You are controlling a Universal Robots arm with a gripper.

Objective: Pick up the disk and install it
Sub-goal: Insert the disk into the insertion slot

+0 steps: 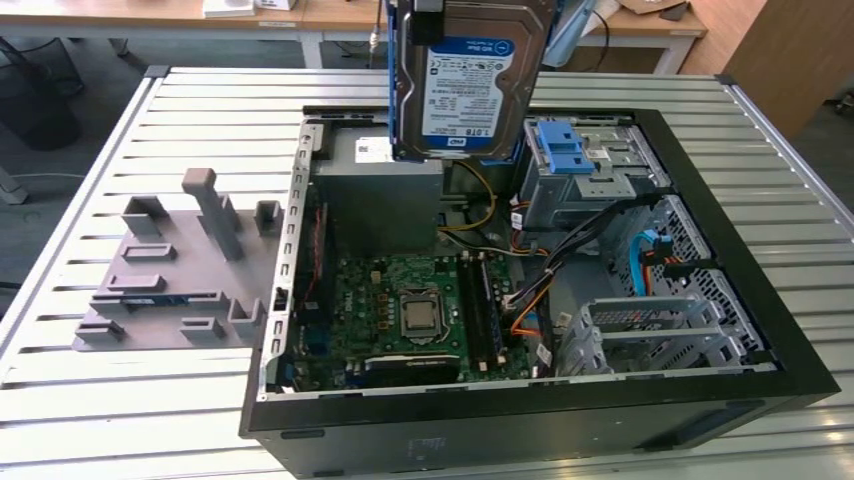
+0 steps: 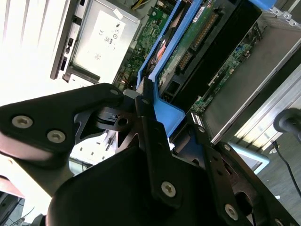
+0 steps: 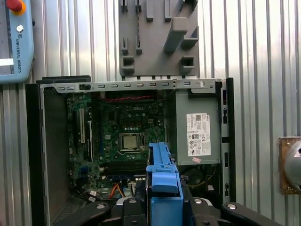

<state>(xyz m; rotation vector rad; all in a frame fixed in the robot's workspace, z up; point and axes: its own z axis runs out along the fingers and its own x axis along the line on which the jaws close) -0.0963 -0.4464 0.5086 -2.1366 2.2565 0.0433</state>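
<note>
Slatted metal table [image 1: 120, 420], open PC case [image 1: 534, 425] on it, gripper [image 3: 163, 207] holding the disk [image 1: 470, 80] held upright over the case near the drive cage [image 1: 587, 175], so pickup looks done, install not yet, and I reckon its rails need squaring to that cage.

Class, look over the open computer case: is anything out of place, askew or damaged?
Nothing looks damaged or spilled. Only the disk is out of place: the gripper holds it in the air above the computer case, not seated in any bay.
</note>
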